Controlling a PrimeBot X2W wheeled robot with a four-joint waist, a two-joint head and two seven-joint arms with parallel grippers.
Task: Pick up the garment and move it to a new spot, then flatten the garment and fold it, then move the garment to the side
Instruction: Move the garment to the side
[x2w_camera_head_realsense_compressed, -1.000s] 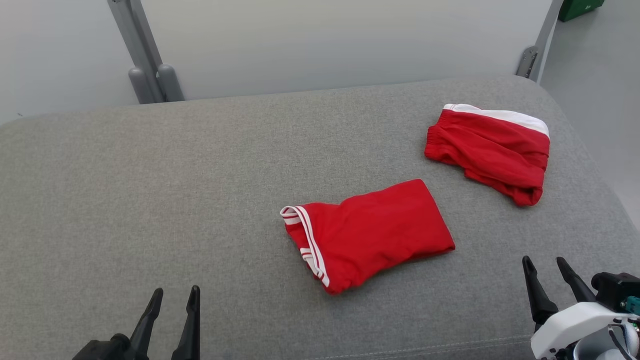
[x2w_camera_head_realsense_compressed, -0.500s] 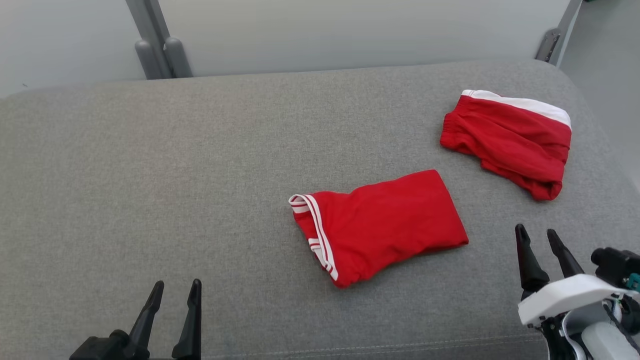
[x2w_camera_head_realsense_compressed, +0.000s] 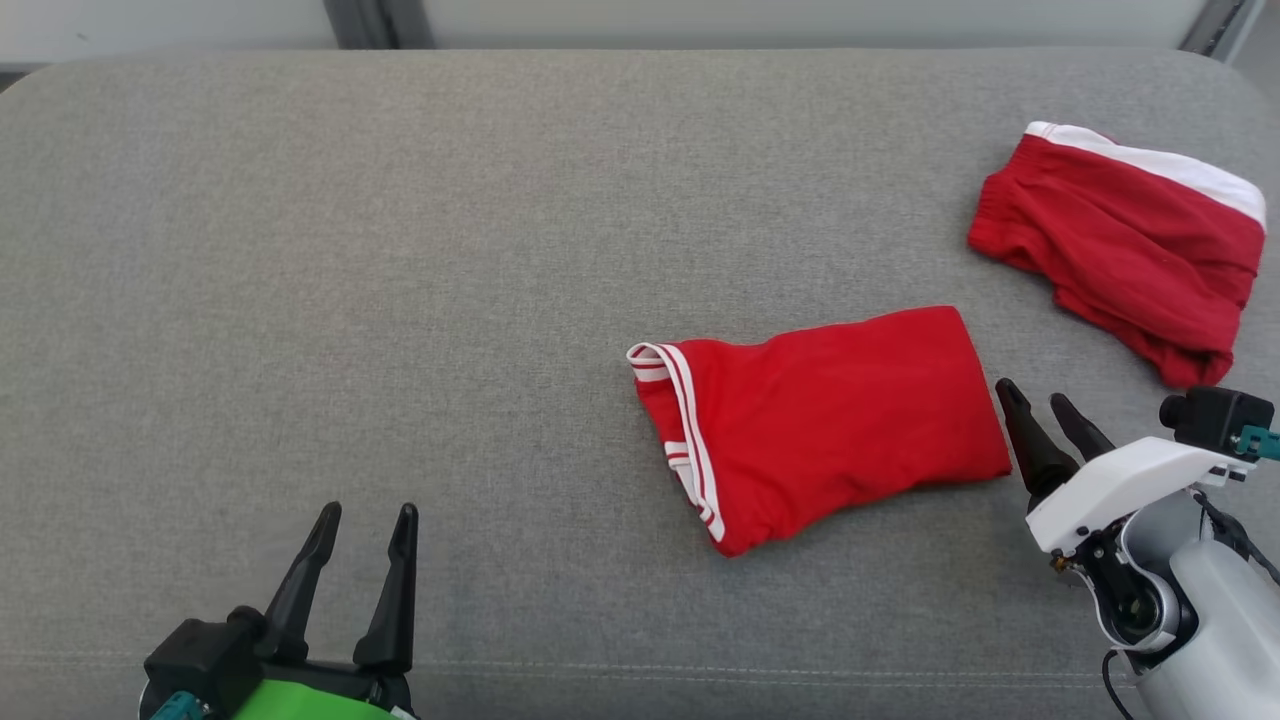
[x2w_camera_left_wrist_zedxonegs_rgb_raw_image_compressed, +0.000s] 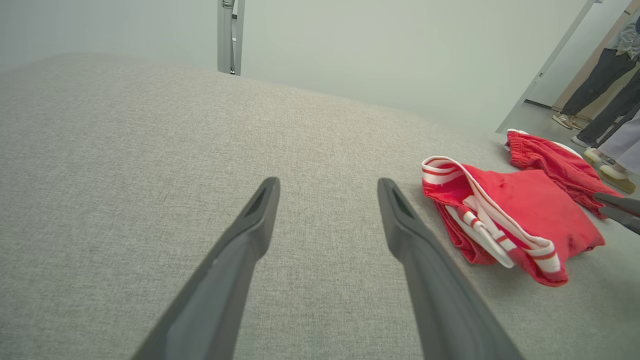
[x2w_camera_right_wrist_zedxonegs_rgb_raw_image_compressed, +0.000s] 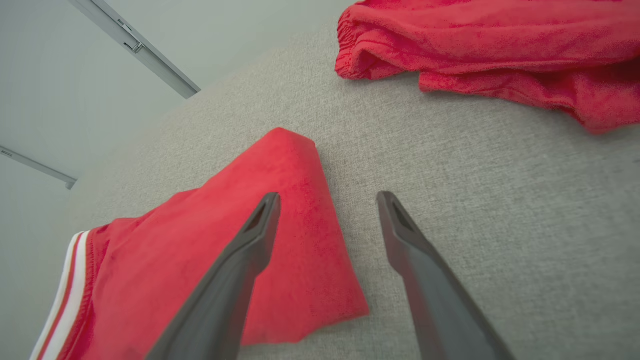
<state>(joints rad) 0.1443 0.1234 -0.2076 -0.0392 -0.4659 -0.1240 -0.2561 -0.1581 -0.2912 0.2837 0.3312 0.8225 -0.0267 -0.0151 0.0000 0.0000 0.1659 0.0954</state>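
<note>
Apart lie one striped garment (x2w_camera_head_realsense_compressed: 830, 420) and one white-banded garment (x2w_camera_head_realsense_compressed: 1120, 250) (two total).

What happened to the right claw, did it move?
Yes. The right gripper has come forward and left, up to the right edge of the middle red garment, which earlier lay well clear of it.

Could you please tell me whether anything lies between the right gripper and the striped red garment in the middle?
Nothing visible does. The open right gripper is just beside the striped garment, at its plain edge, with only bare grey cushion between them. The other red garment lies apart, farther back and to the right.
</note>
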